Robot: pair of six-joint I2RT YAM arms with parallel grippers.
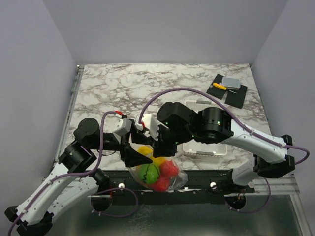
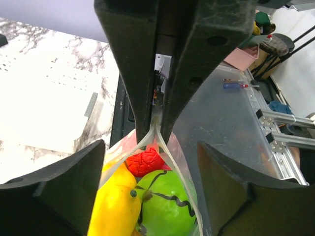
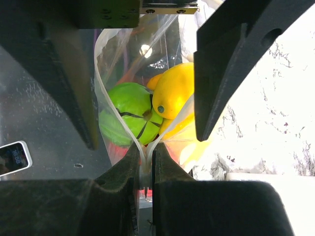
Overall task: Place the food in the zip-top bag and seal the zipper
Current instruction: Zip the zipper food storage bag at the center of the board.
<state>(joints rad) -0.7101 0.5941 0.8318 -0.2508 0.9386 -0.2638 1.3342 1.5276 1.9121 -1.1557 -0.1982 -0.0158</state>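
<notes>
Your right claw (image 3: pixel 146 150) was clamped on the zipper (image 2: pixel 165 147), left claw (image 2: pixel 150 147) apart around the zip-top bag (image 1: pixel 179 179) at the surface's (image 1: pixel 147 83) near edge, food (image 3: pixel 130 113) inside. If left pinched off-track, you'd have gotten gaps.

Top view's evenly lit from above, soft shadows, sharp. On my left wrist the white basket (image 2: pixel 44 113) at left is blown out. Right wrist now: marble table (image 3: pixel 275 123) at right washes out, glare spot on the zip-top bag (image 3: pixel 145 49), nearest dark parts blurred.
</notes>
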